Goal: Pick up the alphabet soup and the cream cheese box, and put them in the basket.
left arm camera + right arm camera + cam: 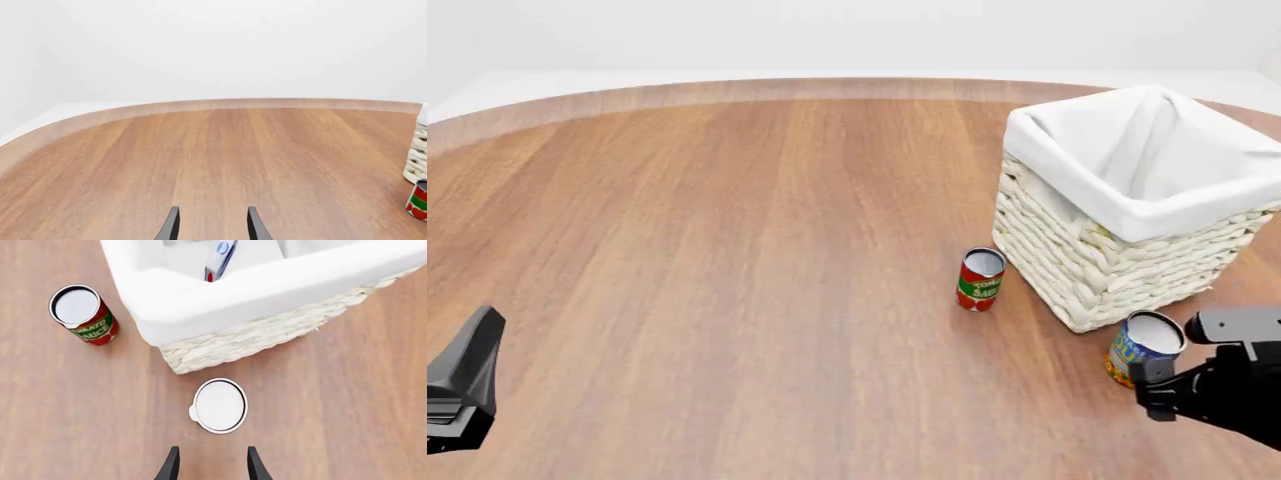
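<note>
**Observer:** How far along are you?

**Operator:** I'm judging it roughly half done. I'm looking at 1 large square cream-white woven wicker basket with a white cloth liner, sitting on the brown wooden table at the far right. Through the right wrist camera I'm seeing 1 small flat pale blue and white cream cheese box leaning on edge inside it, so that item seems to be in.

**Observer:** And the soup?

**Operator:** 1 short alphabet soup can with a blue and yellow-orange label and silver-white top is standing upright on the table, just beside the basket's near corner. That is what's left to do.

**Observer:** Anything else?

**Operator:** 1 slimmer red-and-green tomato sauce can, upright, near the basket's left wall. I'm leaving it alone.

**Observer:** The grippers?

**Operator:** I'm running 2. The right gripper is hovering over the soup, fingers parted, gripping nothing. The left gripper is parked well apart at the near left, likewise spread and empty.
</note>
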Action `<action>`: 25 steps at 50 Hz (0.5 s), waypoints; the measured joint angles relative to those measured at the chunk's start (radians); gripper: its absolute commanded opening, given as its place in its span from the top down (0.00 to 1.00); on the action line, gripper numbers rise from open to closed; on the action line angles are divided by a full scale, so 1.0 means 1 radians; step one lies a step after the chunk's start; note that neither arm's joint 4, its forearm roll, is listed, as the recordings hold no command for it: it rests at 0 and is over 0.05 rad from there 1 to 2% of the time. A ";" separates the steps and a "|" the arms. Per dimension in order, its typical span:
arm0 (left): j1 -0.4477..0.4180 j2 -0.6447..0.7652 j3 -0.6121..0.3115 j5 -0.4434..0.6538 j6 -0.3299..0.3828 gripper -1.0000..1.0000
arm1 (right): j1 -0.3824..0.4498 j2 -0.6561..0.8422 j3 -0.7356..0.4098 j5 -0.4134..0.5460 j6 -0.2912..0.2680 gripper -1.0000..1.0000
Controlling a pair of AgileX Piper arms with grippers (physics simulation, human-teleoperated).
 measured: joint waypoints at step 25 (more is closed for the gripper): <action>0.000 0.000 0.000 0.000 0.000 0.00 | -0.004 0.072 0.006 -0.062 -0.003 0.00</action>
